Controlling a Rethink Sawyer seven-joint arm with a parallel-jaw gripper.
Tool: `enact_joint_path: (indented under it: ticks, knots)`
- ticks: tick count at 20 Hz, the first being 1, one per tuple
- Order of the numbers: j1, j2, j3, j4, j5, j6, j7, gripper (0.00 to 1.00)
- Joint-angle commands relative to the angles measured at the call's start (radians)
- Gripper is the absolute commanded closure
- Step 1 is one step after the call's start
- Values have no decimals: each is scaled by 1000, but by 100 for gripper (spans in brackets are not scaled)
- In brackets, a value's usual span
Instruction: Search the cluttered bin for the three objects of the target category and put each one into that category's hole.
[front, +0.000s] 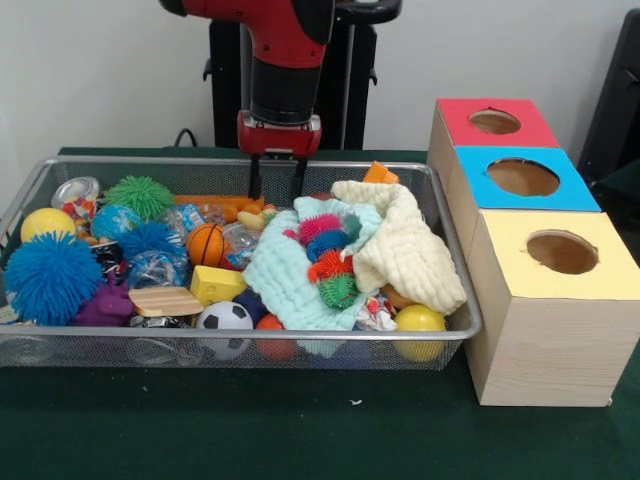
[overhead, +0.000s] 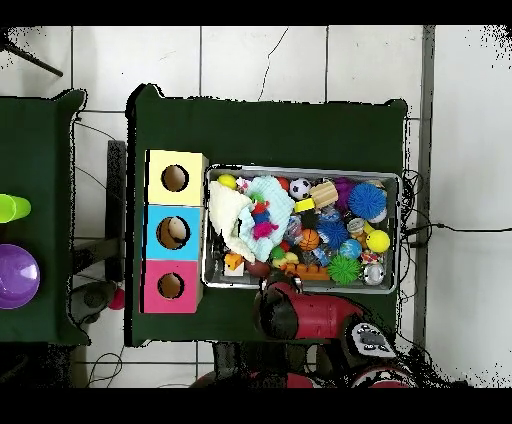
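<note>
While the gripper (front: 278, 188) hangs over the far side of the bin (front: 455, 290), its 2 fingers stand fully open and hold nothing. Just below and in front of it lie an orange toy (front: 215, 206) and a mint cloth (front: 285, 275) with spiky toys (front: 330, 265) bunched on it; a cream cloth (front: 405, 245) sits to the right in the front view. Further left in that view are a basketball (front: 205, 244), a green spiky ball (front: 141, 196) and a big blue spiky ball (front: 52, 277). Beside the bin stand 3 boxes, each with 1 hole: red (front: 496, 122), blue (front: 524, 177) and yellow (front: 560, 252).
</note>
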Motion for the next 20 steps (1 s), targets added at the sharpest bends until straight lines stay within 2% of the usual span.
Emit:
enact_joint_path:
  ticks: [1, 5, 16, 20]
  knots:
    - [-28, -32, 20, 32, 4, 64, 139, 0]
    - [-27, -59, 19, 35, 10, 95, 127, 0]
    - [-16, -48, -6, 18, -11, 29, 127, 0]
    - [-19, -2, -18, 5, -7, -20, 147, 0]
